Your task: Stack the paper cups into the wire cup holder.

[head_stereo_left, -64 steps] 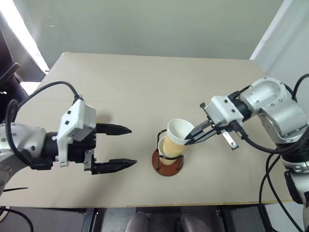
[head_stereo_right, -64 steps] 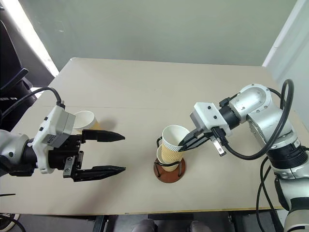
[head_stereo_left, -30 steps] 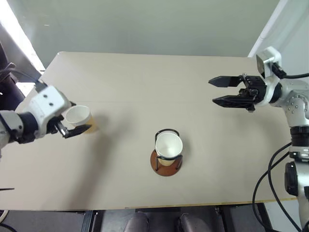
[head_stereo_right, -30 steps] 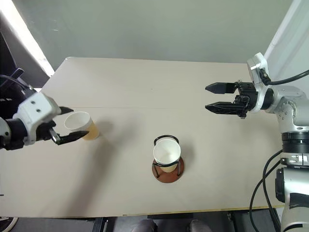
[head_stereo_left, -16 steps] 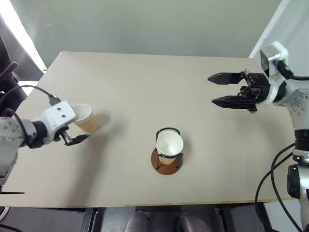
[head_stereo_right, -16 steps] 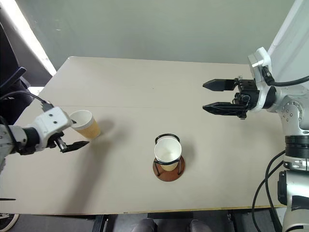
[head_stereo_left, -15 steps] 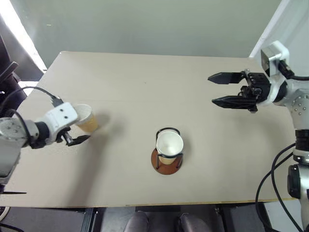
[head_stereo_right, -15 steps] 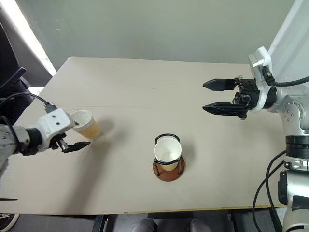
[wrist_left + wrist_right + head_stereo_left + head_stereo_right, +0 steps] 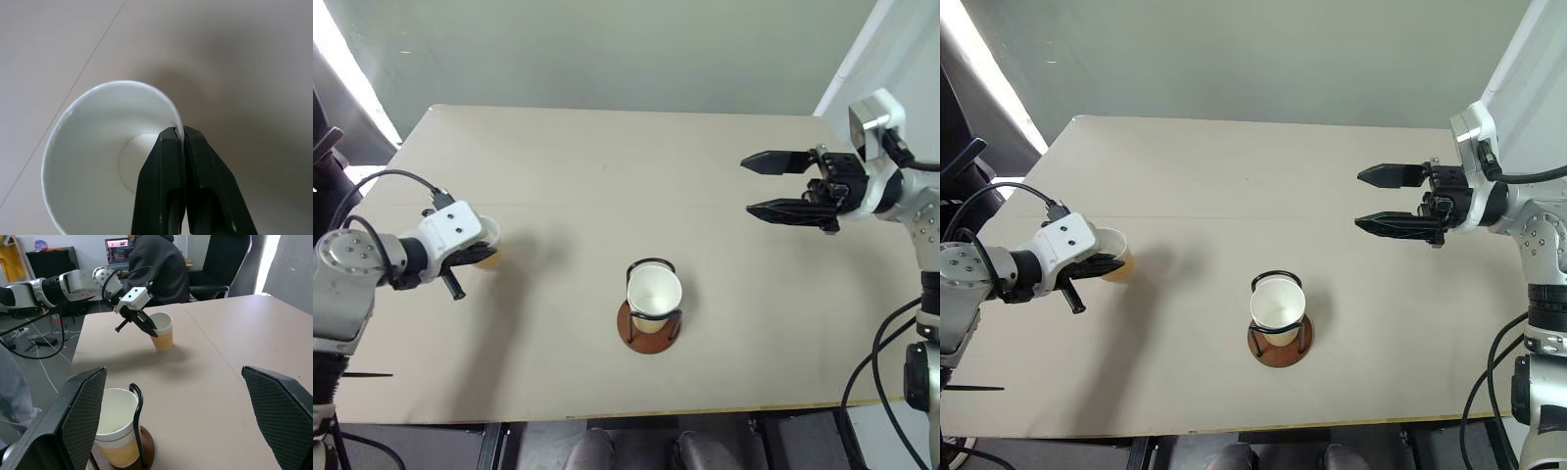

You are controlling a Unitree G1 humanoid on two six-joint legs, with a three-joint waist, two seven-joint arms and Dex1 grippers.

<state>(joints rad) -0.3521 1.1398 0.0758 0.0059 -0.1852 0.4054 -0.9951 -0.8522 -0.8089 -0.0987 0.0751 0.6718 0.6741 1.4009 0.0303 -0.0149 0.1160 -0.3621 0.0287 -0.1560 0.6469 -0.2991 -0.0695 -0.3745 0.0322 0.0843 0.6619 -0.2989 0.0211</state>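
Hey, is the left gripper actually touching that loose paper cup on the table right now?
Touching. The left wrist view shows the left gripper shut on the paper cup's rim, one finger inside the wall, one outside.

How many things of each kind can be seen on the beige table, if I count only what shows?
Tan-yellow tapered paper cups: 2 showing (any cup nested underneath cannot be told)
Black wire cup holder on a round reddish-brown base: 1
Total: 3
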